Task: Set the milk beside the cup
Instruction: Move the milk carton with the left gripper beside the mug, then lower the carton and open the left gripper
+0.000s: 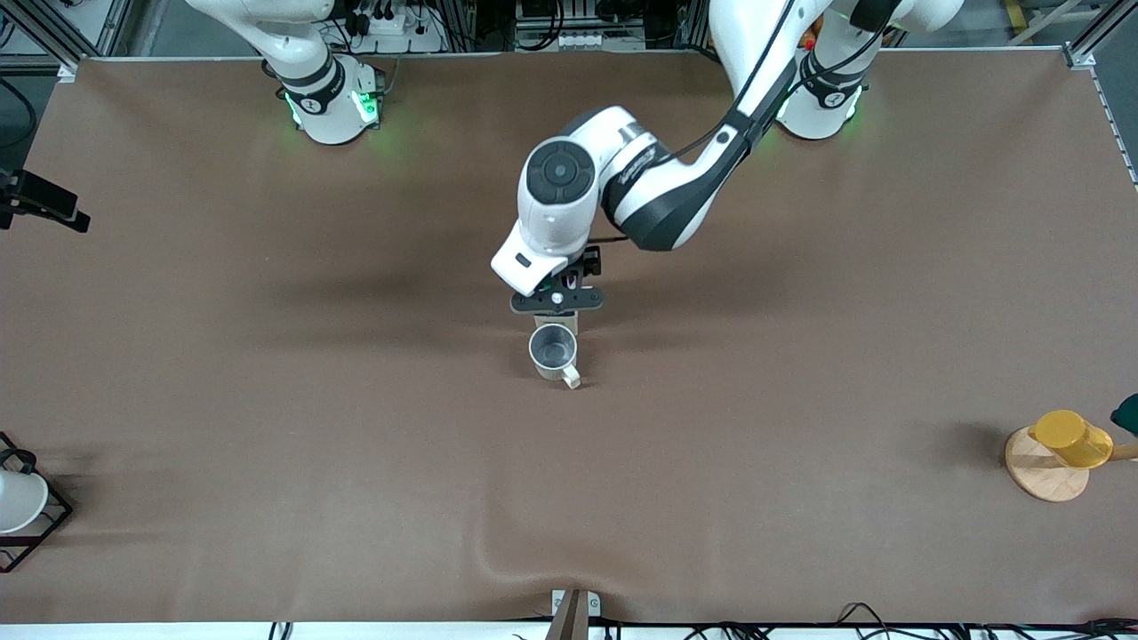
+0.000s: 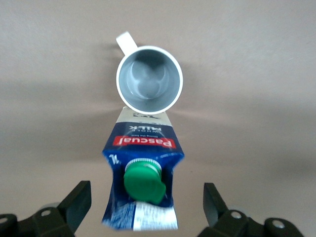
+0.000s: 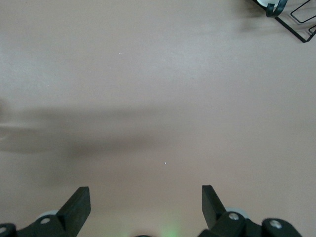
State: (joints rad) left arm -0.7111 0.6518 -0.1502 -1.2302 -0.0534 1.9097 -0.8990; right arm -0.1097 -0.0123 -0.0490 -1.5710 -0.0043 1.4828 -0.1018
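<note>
The milk (image 2: 143, 143), a dark-blue carton with a green cap (image 2: 143, 181) and a red label band, stands upright on the table. The cup (image 1: 553, 348), a pale mug with a grey inside, stands right beside it, nearer to the front camera, and also shows in the left wrist view (image 2: 149, 79). My left gripper (image 1: 557, 304) is over the milk, open, its fingers (image 2: 79, 200) clear of the carton on both sides. In the front view the gripper hides the milk. My right gripper (image 3: 145, 207) is open and empty over bare table, at the left edge of the front view.
A yellow handleless cup (image 1: 1071, 438) lies on a round wooden disc (image 1: 1045, 476) at the left arm's end. A white cup in a black wire frame (image 1: 18, 502) stands at the right arm's end and shows in the right wrist view (image 3: 294, 17).
</note>
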